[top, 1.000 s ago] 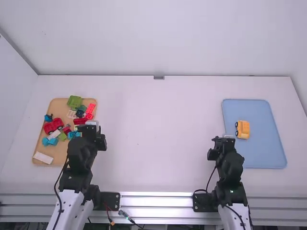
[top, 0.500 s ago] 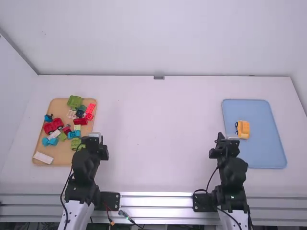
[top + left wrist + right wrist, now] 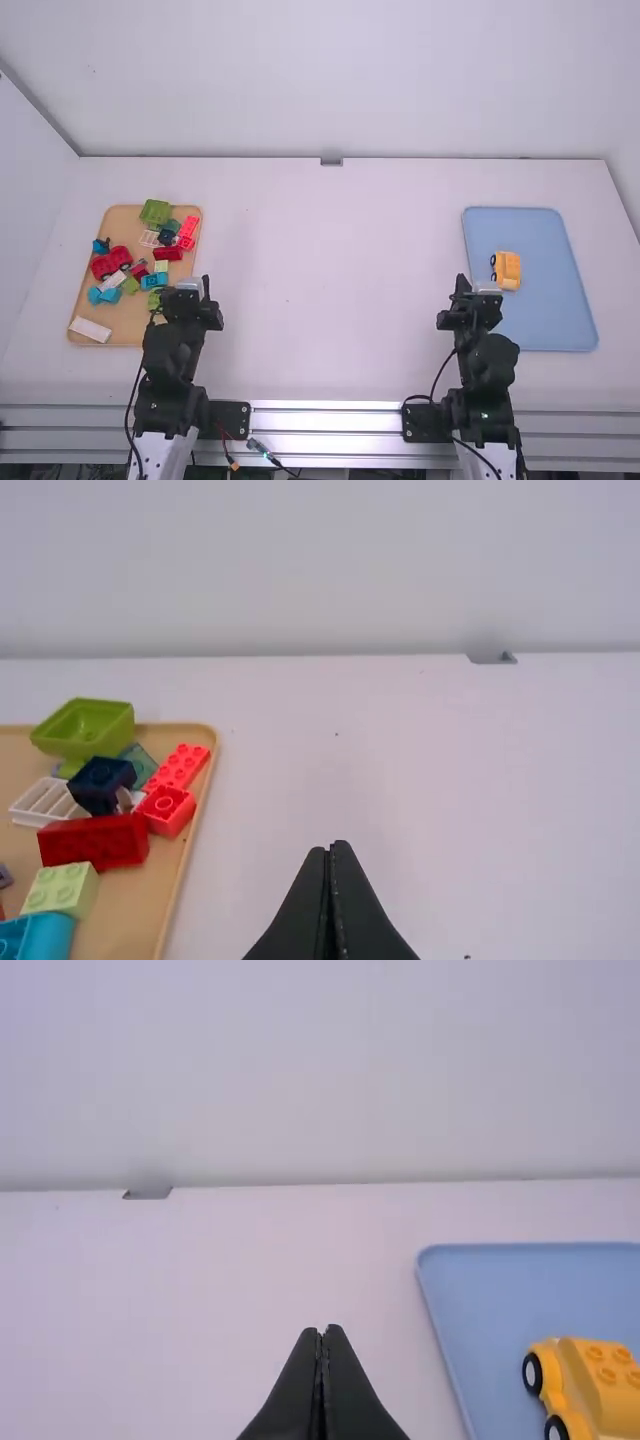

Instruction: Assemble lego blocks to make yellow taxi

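My left gripper (image 3: 205, 284) stands high over the table, just right of the brown tray's near right part. In the left wrist view that gripper (image 3: 330, 848) is shut, its fingertips together with nothing between them. My right gripper (image 3: 460, 284) is beside the blue tray's left edge; in the right wrist view this gripper (image 3: 321, 1332) is shut too, holding nothing. A yellow toy car (image 3: 506, 270) with black wheels lies on the blue tray (image 3: 545, 325); the right wrist view shows the car (image 3: 590, 1385) with studs on top.
The brown tray (image 3: 122, 220) at the left holds several loose blocks: a green bowl-like piece (image 3: 155, 212), red bricks (image 3: 168, 254), a blue piece (image 3: 154, 281) and a white flat piece (image 3: 90, 329). A wall (image 3: 330, 80) stands behind the table.
The left arm has drawn back toward its base and slightly right, uncovering blocks on the brown tray. The right arm has shifted slightly. The yellow car has stayed in place.
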